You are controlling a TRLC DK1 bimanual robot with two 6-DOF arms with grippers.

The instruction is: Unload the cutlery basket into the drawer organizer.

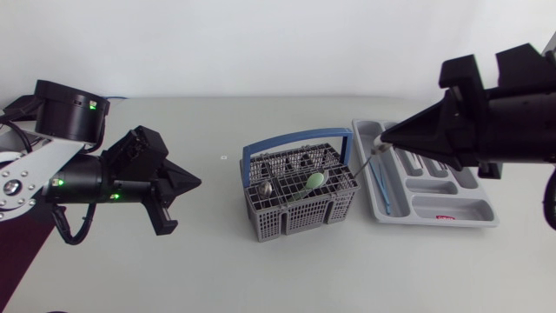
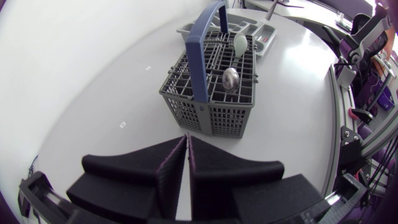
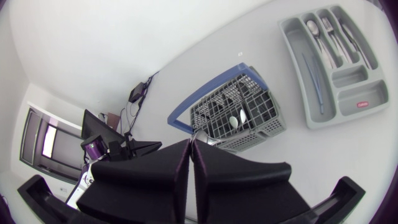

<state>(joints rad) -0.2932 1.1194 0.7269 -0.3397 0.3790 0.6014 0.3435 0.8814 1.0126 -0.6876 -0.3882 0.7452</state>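
Observation:
The grey cutlery basket [image 1: 300, 204] with a blue handle [image 1: 295, 139] stands mid-table. A pale green spoon [image 1: 314, 180] and a silver spoon [image 1: 268, 187] stick up in it. To its right lies the grey drawer organizer [image 1: 452, 213], holding silver cutlery and a thin blue piece [image 1: 382, 187]. My right gripper [image 1: 384, 141] hangs over the organizer's left end, shut on a thin silver piece of cutlery [image 1: 369, 161] that slants down toward the basket; its type is unclear. My left gripper [image 1: 195, 183] is shut and empty, left of the basket [image 2: 211, 81] and pointing at it.
The organizer [image 3: 329, 62] has several long compartments and two short ones; a spoon and forks lie in the long ones. Bare table lies in front of the basket [image 3: 239, 118] and between it and my left gripper [image 2: 188, 140].

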